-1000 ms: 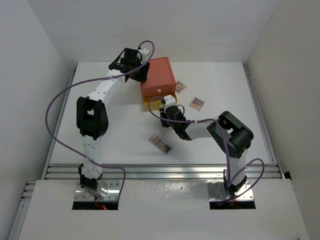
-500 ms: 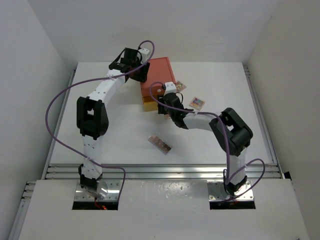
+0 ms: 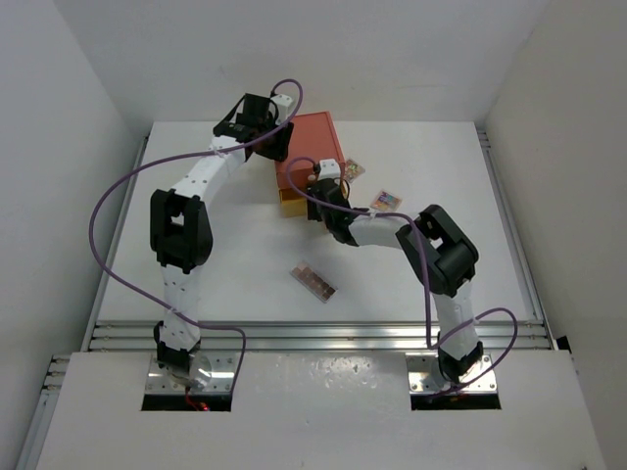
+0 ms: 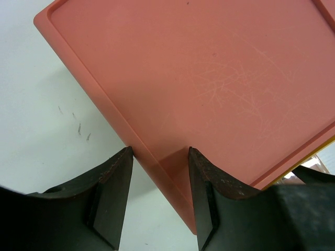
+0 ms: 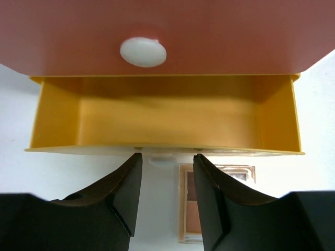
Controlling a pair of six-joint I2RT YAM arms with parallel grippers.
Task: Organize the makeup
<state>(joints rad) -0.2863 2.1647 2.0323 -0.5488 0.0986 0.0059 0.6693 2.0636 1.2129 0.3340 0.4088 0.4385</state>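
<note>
The right hand (image 5: 167,156) hangs released at the front lip of the empty drawer (image 5: 162,112) — a nudge could shut it unfilled. The left hand (image 4: 159,150) straddles the box (image 4: 220,78) corner; I cannot tell if it grips, so the box may slide. On the desk (image 3: 230,264), the square palettes (image 3: 354,169) (image 3: 386,202) lie at the drawer's 3 o'clock and the long palette (image 3: 313,281) at 6.

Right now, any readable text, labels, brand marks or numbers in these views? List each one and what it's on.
None can be read in any view.
orange-red drawer box: plain top, only scratches in the left wrist view.
yellow drawer and white knob: unmarked.
far square palette, near square palette, long palette: only coloured patches show; any print is too small to tell.
</note>
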